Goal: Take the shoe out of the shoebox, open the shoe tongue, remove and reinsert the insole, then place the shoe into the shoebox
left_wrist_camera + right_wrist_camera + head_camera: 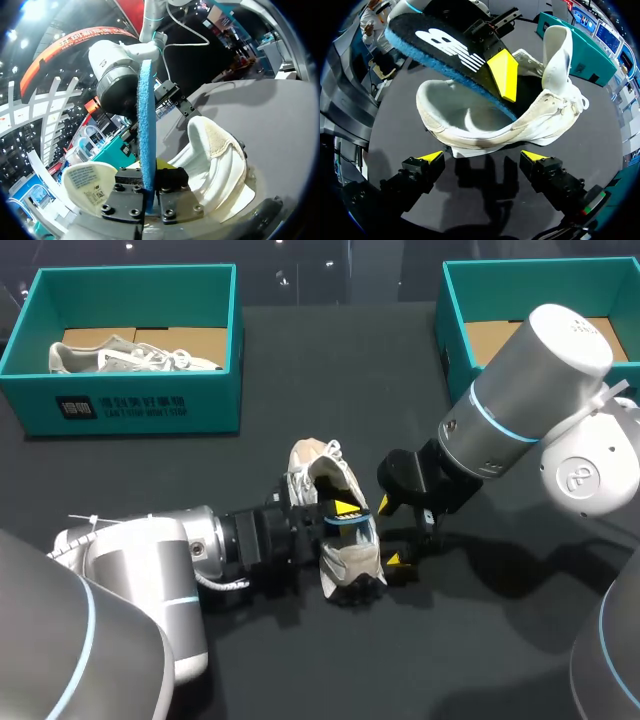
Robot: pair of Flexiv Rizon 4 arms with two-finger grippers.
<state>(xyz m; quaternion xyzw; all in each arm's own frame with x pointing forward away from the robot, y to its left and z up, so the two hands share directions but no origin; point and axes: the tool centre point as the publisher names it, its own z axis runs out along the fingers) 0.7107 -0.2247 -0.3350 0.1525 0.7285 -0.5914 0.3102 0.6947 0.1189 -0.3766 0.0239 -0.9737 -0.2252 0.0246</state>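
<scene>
Dark desk [300, 390] bears the shoe [350, 570]; left fingers [504, 75] clamp the insole [445, 50] above its mouth; right fingers [431, 157], spread apart, should steady the shoe's side.

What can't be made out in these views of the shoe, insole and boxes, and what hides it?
- Head view: most of the right shoebox's floor, covered by the right arm; contents cannot be told.
- Head view: nearly all the insole, behind the left gripper and the shoe's collar.
- Left wrist view: the insole's faces; it shows edge-on.
- Right wrist view: the shoe's inside toward the toe, dark under the insole.
</scene>
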